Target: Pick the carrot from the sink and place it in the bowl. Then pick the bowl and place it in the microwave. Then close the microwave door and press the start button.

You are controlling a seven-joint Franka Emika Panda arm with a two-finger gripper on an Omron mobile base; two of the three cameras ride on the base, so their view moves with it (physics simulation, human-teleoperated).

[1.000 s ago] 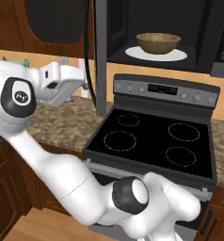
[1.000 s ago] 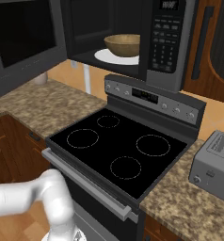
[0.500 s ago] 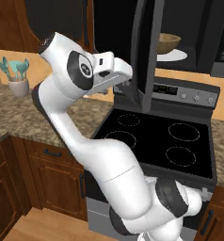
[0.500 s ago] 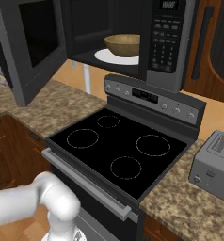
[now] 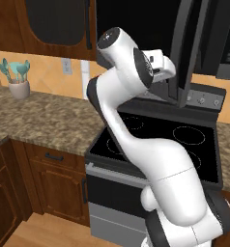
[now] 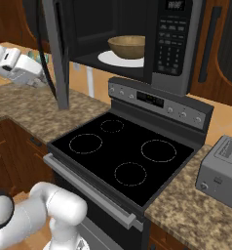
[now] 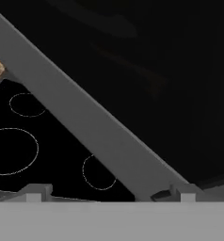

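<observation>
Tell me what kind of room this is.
A home kitchen, rendered. A black glass-top stove sits under an over-range microwave, with a toaster on the granite counter and wooden cabinets below.

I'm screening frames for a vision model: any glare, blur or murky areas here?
Right base view: sharp and evenly lit, bowl clear inside the microwave. Left base view: crisp, but the microwave door is nearly featureless black. Hand view: door glass very dark, faint smeared reflections; stove burner rings stay sharp.
</observation>
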